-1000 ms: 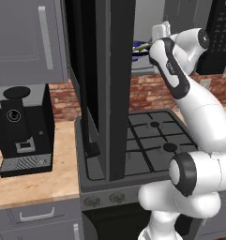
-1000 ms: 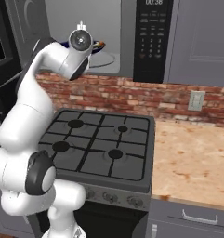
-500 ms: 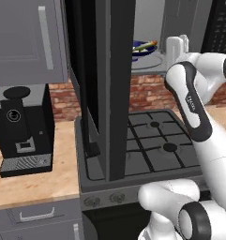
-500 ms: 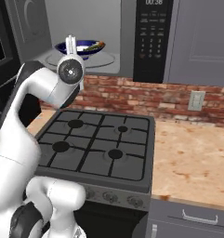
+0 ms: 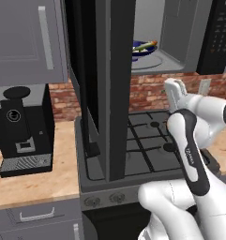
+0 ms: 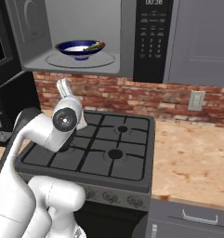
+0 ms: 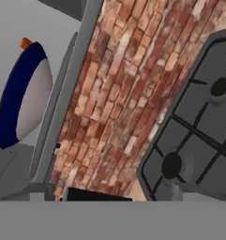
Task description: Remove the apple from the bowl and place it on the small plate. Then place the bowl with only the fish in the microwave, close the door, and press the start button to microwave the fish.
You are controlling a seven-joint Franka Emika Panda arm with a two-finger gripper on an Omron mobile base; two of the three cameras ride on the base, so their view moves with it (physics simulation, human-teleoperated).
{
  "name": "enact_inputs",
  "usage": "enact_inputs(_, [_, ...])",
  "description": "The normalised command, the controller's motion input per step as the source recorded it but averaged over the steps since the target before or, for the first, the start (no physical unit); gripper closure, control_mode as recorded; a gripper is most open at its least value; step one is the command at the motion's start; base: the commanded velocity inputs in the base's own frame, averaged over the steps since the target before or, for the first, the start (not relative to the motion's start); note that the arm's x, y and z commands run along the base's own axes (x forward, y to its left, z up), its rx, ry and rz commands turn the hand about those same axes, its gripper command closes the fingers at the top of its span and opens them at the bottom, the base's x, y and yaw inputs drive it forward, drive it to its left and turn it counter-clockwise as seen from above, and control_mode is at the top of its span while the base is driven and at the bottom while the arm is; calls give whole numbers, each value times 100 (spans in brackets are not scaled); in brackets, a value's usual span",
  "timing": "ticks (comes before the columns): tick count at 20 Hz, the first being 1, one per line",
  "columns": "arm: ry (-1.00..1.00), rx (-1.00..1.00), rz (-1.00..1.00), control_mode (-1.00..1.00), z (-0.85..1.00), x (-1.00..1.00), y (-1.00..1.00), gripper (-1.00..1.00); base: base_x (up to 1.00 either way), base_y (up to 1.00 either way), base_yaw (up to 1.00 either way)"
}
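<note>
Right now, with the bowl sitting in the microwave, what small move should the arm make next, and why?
Probably swing the claw left toward the open door to push it shut. The bowl with the fish already sits inside the microwave, and the claw hangs low over the stove.

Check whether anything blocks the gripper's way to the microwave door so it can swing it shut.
Nothing visible does. The door stands open, edge-on over the stove's left side, and the gripper sits lower to its right above the burners, with only open air between. The bowl is already inside.
</note>
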Motion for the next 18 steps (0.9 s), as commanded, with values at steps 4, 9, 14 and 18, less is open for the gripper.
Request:
enact_inputs(4, [-15,-37,0,-100,-13,-90,-26,-100,0,0,0])
enact_inputs(9, [-18,-47,-2,-100,28,-85,-2,-100,0,0,0])
enact_inputs(14, [-7,-47,-5,-100,49,-44,-3,-100,0,0,0])
enact_inputs(18, [0,-43,-13,-100,-8,-8,0,-100,0,0,0])
